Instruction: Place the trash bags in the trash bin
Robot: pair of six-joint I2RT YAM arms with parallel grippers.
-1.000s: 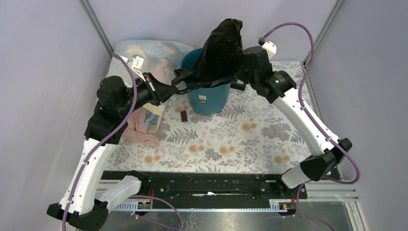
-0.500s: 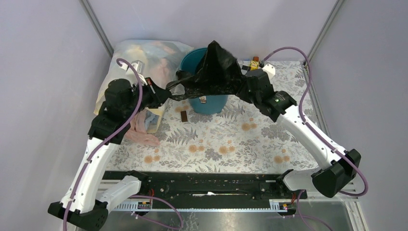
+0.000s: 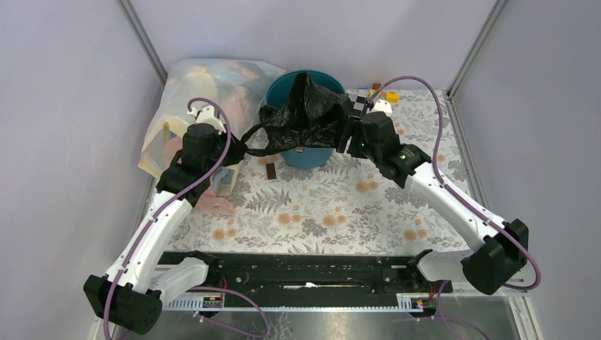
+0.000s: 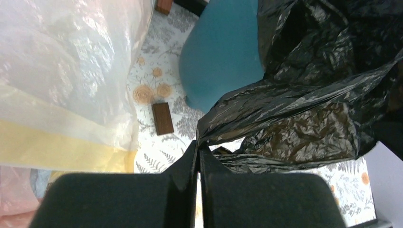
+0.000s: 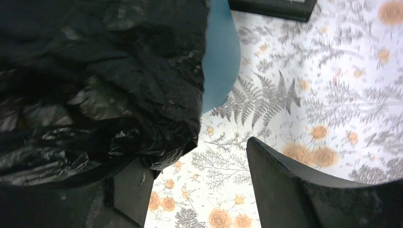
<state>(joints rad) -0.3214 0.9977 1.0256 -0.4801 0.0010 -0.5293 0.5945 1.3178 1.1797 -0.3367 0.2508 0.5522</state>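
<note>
The black trash bag [image 3: 305, 117] lies crumpled over the rim and front of the teal trash bin [image 3: 306, 154], partly inside it. My left gripper [image 3: 244, 150] is to the bin's left, shut on a stretched corner of the bag [image 4: 304, 109]; its fingertips [image 4: 198, 148] pinch the plastic well clear of the bin wall [image 4: 221, 61]. My right gripper [image 3: 349, 129] is at the bin's right side and stands open. In the right wrist view the bag [image 5: 95, 85] drapes over the left finger [image 5: 128, 190], and only tablecloth shows across the right gripper [image 5: 197, 154]. The bin [image 5: 219, 57] is behind.
A big translucent bag of clothes [image 3: 212, 85] leans at the back left, pink cloth [image 3: 212, 202] below it. A small brown block [image 3: 271, 171] lies on the floral tablecloth [image 3: 340, 205] in front of the bin. Small yellow items [image 3: 383, 92] sit at the back right.
The bag, held high over the bin a second ago, has come down onto it. My right gripper has opened and let go. The left arm moved lower, still pinching its corner.
</note>
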